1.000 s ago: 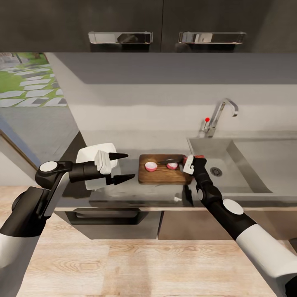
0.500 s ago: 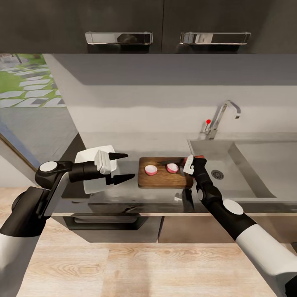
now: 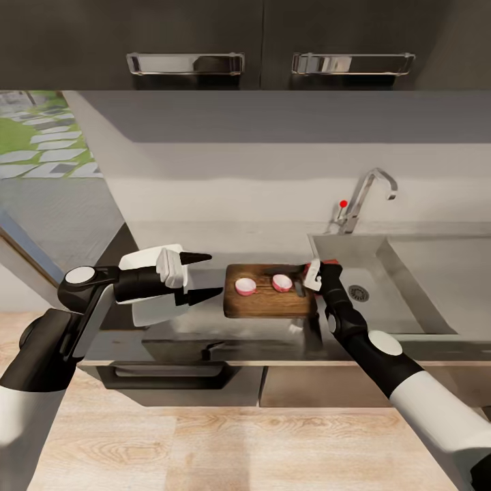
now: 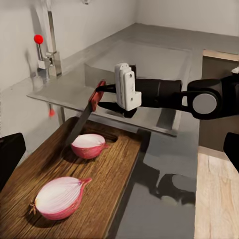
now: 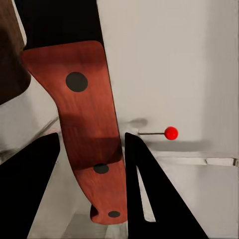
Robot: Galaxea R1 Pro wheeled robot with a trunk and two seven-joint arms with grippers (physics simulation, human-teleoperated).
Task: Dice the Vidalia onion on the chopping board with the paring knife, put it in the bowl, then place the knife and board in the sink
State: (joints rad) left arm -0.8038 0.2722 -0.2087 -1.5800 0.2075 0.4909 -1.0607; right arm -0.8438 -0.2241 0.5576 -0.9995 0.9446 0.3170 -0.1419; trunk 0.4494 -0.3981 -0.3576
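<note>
While my right hand [image 3: 315, 267] stands at the sink-side end of the chopping board [image 3: 269, 301], its fingers are closed on the red-brown handle of the paring knife [image 4: 83, 121]. From the left wrist view the knife slopes down from that handle, and its dark blade tip sits at the farther of the 2 onion halves, the one by the sink [image 4: 89, 145]; whether blade and onion touch I cannot tell. In the right wrist view the riveted handle [image 5: 87, 124] lies between my 2 black fingers [image 5: 149, 184].

My left hand [image 3: 198, 276] hovers above the table [image 3: 204, 327], its 2 pointed fingers spread wide apart with nothing between them. It sits between the bowl [image 3: 146, 259] and the board, aimed toward the board. The white bowl rests on the table partly behind my left wrist.

The board lies flat on the table just beside the sink [image 3: 409, 286]. Both onion halves rest on it cut face up, pink-skinned and pale inside; the second half [image 4: 59, 197] lies toward the bowl end, apart from the first. The sink basin shows its dark drain [image 3: 358, 293], and the chrome tap [image 3: 368, 194] with red knob [image 3: 343, 202] stands behind it.
</note>
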